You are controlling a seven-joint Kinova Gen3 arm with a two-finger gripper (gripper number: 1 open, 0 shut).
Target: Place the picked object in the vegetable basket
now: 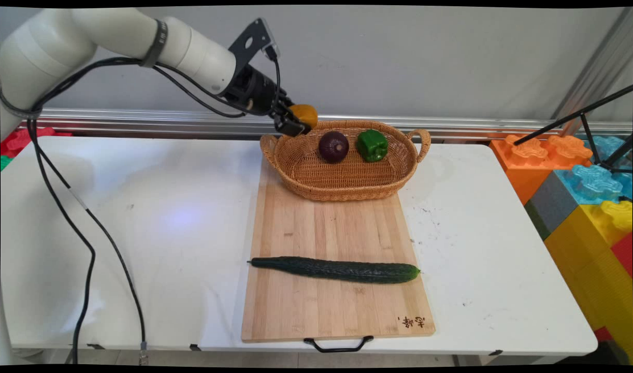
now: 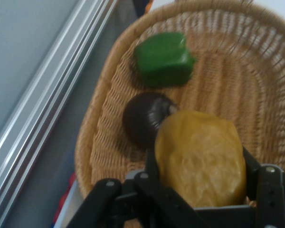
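My black gripper (image 1: 297,122) is shut on a yellow-orange lumpy object (image 1: 304,114), perhaps a yellow pepper, and holds it above the left back rim of a wicker basket (image 1: 347,181). In the hand view the yellow object (image 2: 199,159) fills the space between the fingers, over the basket (image 2: 237,85). Inside the basket lie a dark purple onion (image 1: 333,146) (image 2: 145,118) and a green bell pepper (image 1: 372,145) (image 2: 164,59), side by side near the back wall.
The basket stands on the far end of a wooden cutting board (image 1: 337,243). A long dark green cucumber (image 1: 337,269) lies across the board near its front. Big coloured toy blocks (image 1: 580,191) stand off the table's right edge. Black cables (image 1: 88,233) hang at the left.
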